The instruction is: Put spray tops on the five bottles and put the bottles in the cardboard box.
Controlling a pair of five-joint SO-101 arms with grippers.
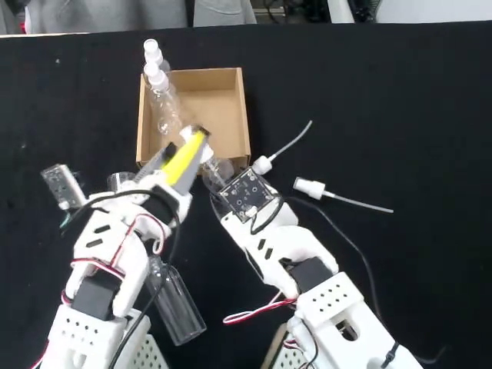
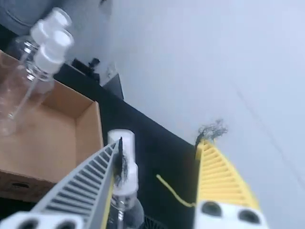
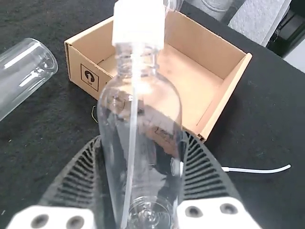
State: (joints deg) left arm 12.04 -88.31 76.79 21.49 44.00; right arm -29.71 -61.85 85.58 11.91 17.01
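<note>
While right claw (image 3: 143, 160) grips bottle (image 3: 140, 105), left claw (image 2: 158, 152) spread

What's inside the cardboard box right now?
Two capped bottles lean in the cardboard box, tops past its far wall. The left gripper covers the near corner, so anything there is hidden.

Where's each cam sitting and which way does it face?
High view: fixed above the table, facing down on left arm, right arm, box, loose spray tops.
Left wrist view: on the left arm, facing past the open left claw to the box.
Right wrist view: on the right arm, facing along the right claw, shut on a bottle.
Shared: all show the box.
</note>
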